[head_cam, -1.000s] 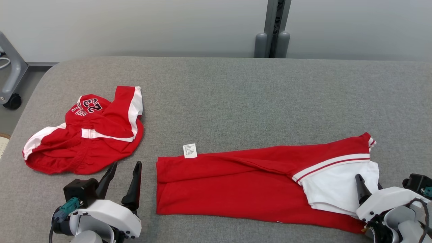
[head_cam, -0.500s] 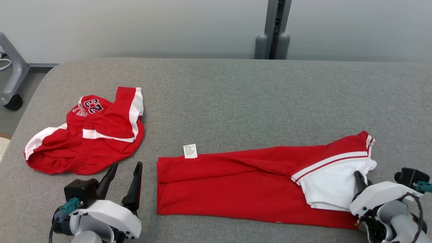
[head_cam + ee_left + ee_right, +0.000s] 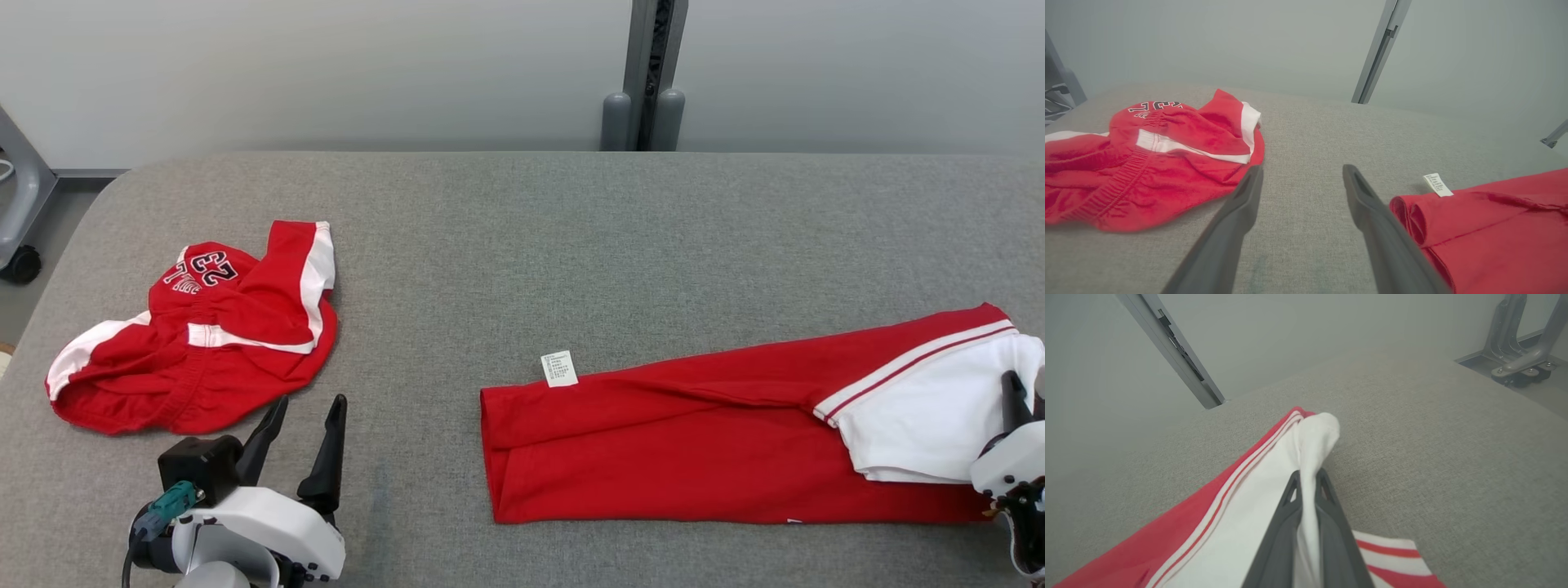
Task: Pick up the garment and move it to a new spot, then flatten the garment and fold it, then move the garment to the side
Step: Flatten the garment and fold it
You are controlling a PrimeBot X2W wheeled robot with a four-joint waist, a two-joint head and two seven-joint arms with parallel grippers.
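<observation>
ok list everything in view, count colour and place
folded garment: 1, red with a white striped-trim end, flat on the table's right half
care label: 1, white, at the folded garment's far left corner
shorts: 1, red and white with a 23, crumpled on the table's left
table: 1, grey fabric top, under both
post: 1, grey, upright behind the table
wheeled frames: 2, grey, on the floor, one off the table's left end, one in the right wrist view
left hand: 1, dark fingers, open, near edge between shorts and folded garment
right hand: 1, dark fingers, shut on the folded garment's white end
</observation>
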